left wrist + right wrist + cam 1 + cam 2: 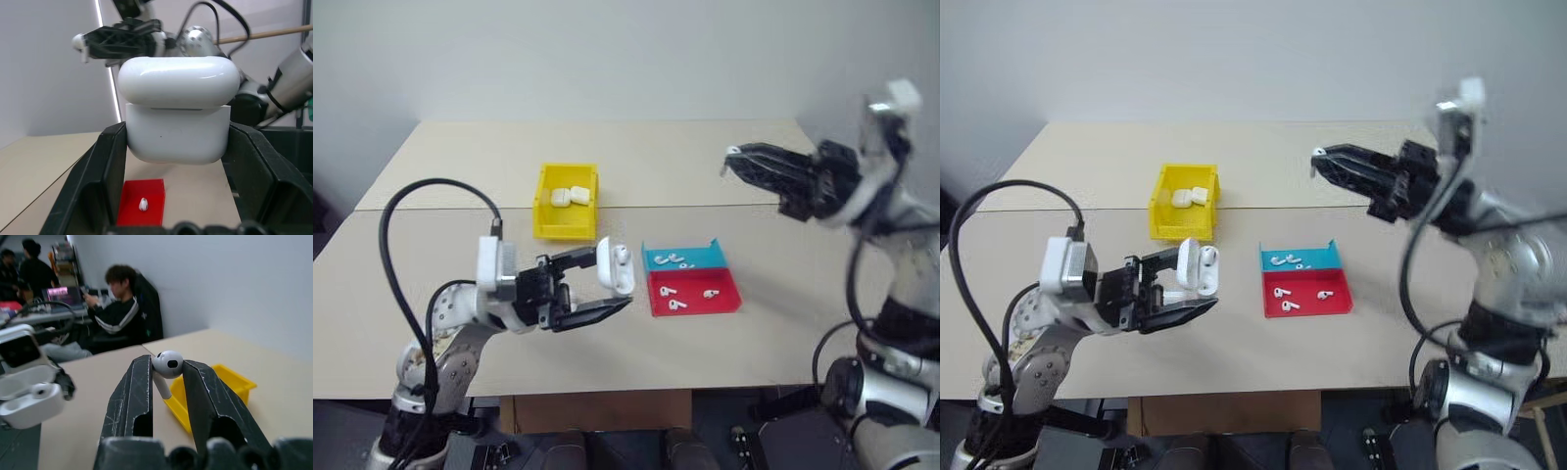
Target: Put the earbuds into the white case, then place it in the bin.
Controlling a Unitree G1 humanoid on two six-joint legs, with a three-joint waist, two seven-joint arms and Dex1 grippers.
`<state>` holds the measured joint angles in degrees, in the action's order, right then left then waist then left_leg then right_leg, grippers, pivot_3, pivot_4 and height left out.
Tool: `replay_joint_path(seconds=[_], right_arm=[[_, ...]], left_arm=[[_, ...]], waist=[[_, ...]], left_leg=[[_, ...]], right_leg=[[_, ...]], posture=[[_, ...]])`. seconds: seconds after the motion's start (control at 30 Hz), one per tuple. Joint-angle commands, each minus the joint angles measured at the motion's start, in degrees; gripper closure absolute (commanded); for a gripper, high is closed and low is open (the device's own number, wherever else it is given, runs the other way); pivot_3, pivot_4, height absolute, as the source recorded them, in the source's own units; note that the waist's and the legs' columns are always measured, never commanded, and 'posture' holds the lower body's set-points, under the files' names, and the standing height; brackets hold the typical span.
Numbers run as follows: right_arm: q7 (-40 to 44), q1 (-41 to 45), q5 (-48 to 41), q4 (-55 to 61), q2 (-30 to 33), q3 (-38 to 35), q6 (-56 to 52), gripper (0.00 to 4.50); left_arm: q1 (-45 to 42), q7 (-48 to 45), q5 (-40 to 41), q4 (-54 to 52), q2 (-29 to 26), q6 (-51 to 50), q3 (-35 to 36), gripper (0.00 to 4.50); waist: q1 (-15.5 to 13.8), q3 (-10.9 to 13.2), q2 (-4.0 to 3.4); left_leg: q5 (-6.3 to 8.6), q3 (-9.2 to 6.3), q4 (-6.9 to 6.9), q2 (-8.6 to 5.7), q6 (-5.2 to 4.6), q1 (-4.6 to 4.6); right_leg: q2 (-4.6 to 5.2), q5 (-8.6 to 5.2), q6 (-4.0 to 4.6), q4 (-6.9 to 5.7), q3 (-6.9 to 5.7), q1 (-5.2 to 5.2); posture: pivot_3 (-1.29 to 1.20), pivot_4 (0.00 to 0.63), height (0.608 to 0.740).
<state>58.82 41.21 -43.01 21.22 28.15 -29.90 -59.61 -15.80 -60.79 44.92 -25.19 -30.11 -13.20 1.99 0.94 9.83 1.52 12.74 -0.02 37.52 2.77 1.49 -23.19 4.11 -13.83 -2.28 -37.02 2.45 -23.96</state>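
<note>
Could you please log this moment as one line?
left tool: shut on open white case | right tool: shut on earbud, raised | bin: two cases

White case, yellow bin

Bare tabletop left of bin

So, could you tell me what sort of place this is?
Probably a robotics lab or shared office: a plain work table with sorting trays, and people seated at cluttered desks with a screen behind.
</note>
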Motion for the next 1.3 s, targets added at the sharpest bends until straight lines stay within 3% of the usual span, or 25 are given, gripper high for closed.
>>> replay_joint_path(seconds=[0.03, 0.2, 0.33, 0.63, 0.77, 1.3], right_arm=[[-7.3, -2.9, -12.1, 9.4, -1.7, -3.6, -1.2, 3.39], [-19.6, -5.5, -26.0, 14.3, -2.6, -0.5, -1.4, 3.39], [-25.5, -6.8, -31.4, 15.4, -0.5, 3.8, 0.0, 3.39], [-27.8, -10.1, -36.0, 15.3, 5.9, 9.5, 2.5, 3.39], [-28.8, -11.3, -39.6, 15.9, 6.5, 11.0, 3.8, 3.39], [-26.8, -13.8, -37.1, 15.1, 7.1, 18.3, 8.8, 3.39]], left_arm=[[-2.2, 1.3, 1.9, -1.2, 1.7, -1.8, -1.2, 1.71], [-4.1, 0.9, 1.9, -1.0, 3.2, -3.0, -2.1, 1.71], [-4.6, 0.8, 1.7, -0.2, 3.9, -3.8, -2.6, 1.71], [-5.3, -1.0, 1.6, 2.9, 5.8, -3.8, -2.8, 1.71], [-5.5, -2.0, 0.1, 4.9, 6.7, -2.8, -3.0, 1.71], [-5.7, -3.0, -1.0, 5.6, 8.3, -2.2, -3.3, 1.71]], waist=[[0.2, 0.0, -0.02], [0.4, 0.0, -0.04], [0.3, 0.0, -0.04], [-0.1, 0.0, -0.03], [0.1, 0.0, -0.03], [-0.1, 0.0, -0.02]], left_leg=[[0.00, 0.00, 0.00, 0.00, 0.00, 0.01], [0.00, -0.04, 0.01, 0.04, -0.01, 0.04], [0.00, -0.04, 0.07, 0.04, -0.01, 0.02], [0.01, -0.05, 0.18, 0.04, -0.03, -0.07], [0.01, -0.05, 0.18, 0.04, -0.04, -0.05], [0.02, -0.07, 0.21, 0.04, -0.05, -0.08]], right_leg=[[-0.01, 0.00, 0.00, 0.00, 0.01, 0.00], [-0.13, 0.00, 0.00, -0.06, 0.05, 0.00], [-0.13, 0.00, 0.00, -0.06, 0.07, 0.01], [-0.12, 0.00, -0.01, -0.01, 0.05, 0.00], [-0.14, 0.00, -0.01, -0.02, 0.06, 0.02], [-0.14, -0.01, -0.02, 0.00, 0.06, 0.01]], posture=[[0.00, 0.150, 0.740], [0.00, 0.150, 0.740], [0.00, 0.150, 0.740], [0.00, 0.150, 0.740], [0.00, 0.150, 0.740], [0.00, 0.150, 0.740]])
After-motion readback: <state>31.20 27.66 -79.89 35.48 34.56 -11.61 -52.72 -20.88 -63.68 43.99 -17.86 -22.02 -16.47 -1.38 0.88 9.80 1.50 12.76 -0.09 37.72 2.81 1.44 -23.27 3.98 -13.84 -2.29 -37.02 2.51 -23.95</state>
